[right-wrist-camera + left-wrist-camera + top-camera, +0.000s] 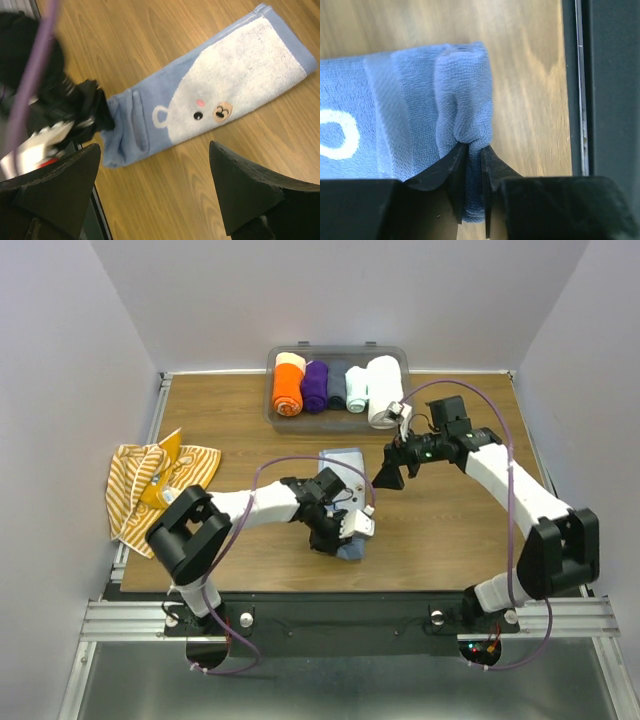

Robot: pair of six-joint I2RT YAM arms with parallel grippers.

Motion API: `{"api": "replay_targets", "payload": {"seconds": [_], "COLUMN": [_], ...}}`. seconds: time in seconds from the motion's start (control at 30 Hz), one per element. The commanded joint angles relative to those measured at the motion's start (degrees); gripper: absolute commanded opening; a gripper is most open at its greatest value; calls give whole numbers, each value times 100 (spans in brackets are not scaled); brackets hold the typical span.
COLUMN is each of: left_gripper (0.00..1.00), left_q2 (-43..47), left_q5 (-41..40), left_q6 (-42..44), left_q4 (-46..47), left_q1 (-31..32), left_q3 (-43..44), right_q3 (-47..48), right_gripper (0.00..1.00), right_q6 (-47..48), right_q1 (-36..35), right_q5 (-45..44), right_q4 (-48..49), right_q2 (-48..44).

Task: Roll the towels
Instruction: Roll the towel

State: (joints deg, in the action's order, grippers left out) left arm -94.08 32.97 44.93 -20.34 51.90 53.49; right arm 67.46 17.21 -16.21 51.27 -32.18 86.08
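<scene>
Here, the left hand [474,156] pinched the bunched near end of the pale blue towel [225,95], flat on the bench [450,530], probably to start its roll. The right hand [388,477] hovered wide open, empty. The striped towel [150,485] lay crumpled far left.

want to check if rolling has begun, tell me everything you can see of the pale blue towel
The pale blue towel is soft terry cloth with a white bear face. It lies flat on the wooden table, mostly unrolled. Its near end is bunched into a fold, pinched by the left claw.
</scene>
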Motion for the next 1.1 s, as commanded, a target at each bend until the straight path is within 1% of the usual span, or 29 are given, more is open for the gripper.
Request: {"api": "replay_targets", "payload": {"seconds": [0.0, 0.03, 0.07, 0.13, 0.2, 0.23, 0.3, 0.33, 0.4, 0.47, 0.5, 0.53, 0.57, 0.67, 0.7, 0.77, 0.83, 0.9, 0.93, 0.97, 1.0, 1.07], "left_gripper": [28, 29, 29, 30, 31, 31, 32, 33, 35, 35, 35, 35, 35, 34, 31, 29, 27, 24, 24, 24, 24, 24], "left_q2": [-582, -715, -865, -1269, -1689, -1840, -2130, -2445, -2885, -3167, -3430, -3546, -3642, -3898, -3942, -3977, -4047, -4100, -4170, -4197, -4267, -4302], "left_q5": [945, 1096, 1245, 1580, 1782, 1870, 2081, 2134, 2265, 2327, 2380, 2424, 2503, 2556, 2565, 2539, 2556, 2565, 2574, 2591, 2600, 2618], "left_q6": [-89, -81, -98, -116, -151, -142, -107, -37, 103, 165, 235, 305, 306, 350, 350, 324, 385, 438, 481, 517, 604, 649], "left_q4": [-1410, -1594, -1883, -2113, -2385, -2492, -2773, -2896, -3194, -3440, -3555, -3634, -3748, -3881, -3899, -3890, -3969, -4065, -4109, -4197, -4232, -4285], "left_q1": [-399, -443, -479, -575, -637, -707, -786, -839, -988, -1120, -1155, -1199, -1269, -1366, -1393, -1411, -1428, -1428, -1446, -1454, -1455, -1498], "left_q3": [696, 1019, 1162, 1514, 1794, 1883, 2050, 2242, 2515, 2735, 2858, 3112, 3227, 3561, 3606, 3677, 3720, 3756, 3773, 3800, 3809, 3791], "right_q3": [48, 22, 4, 39, 126, 153, 180, 206, 232, 198, 154, 84, -74, -286, -391, -488, -681, -865, -1110, -1243, -1383, -1490], "right_gripper": [94, 94, 94, 94, 94, 93, 93, 93, 93, 92, 91, 90, 89, 84, 81, 78, 75, 74, 74, 74, 74, 74], "right_q6": [379, 423, 423, 458, 581, 816, 985, 1221, 1389, 1539, 1592, 1610, 1636, 1776, 1786, 1777, 1681, 1566, 1496, 1356, 1303, 1145], "right_q1": [-40, -40, -40, -40, -40, -32, -40, -49, -67, -215, -460, -602, -725, -1243, -1479, -1744, -2157, -2526, -2998, -3263, -3684, -3802], "right_q5": [-442, -477, -564, -644, -679, -653, -705, -706, -714, -915, -1047, -1188, -1485, -1952, -2197, -2418, -2674, -3103, -3323, -3577, -3980, -4019], "right_q4": [-508, -552, -569, -753, -1173, -1341, -1588, -1824, -2080, -2117, -2108, -1977, -1872, -1485, -1379, -1019, -641, -334, 50, 263, 474, 757], "right_q2": [-793, -943, -1118, -1505, -1743, -1796, -1867, -1902, -1885, -1797, -1771, -1736, -1709, -1621, -1534, -1437, -1305, -1235, -1173, -1147, -1120, -850]}}
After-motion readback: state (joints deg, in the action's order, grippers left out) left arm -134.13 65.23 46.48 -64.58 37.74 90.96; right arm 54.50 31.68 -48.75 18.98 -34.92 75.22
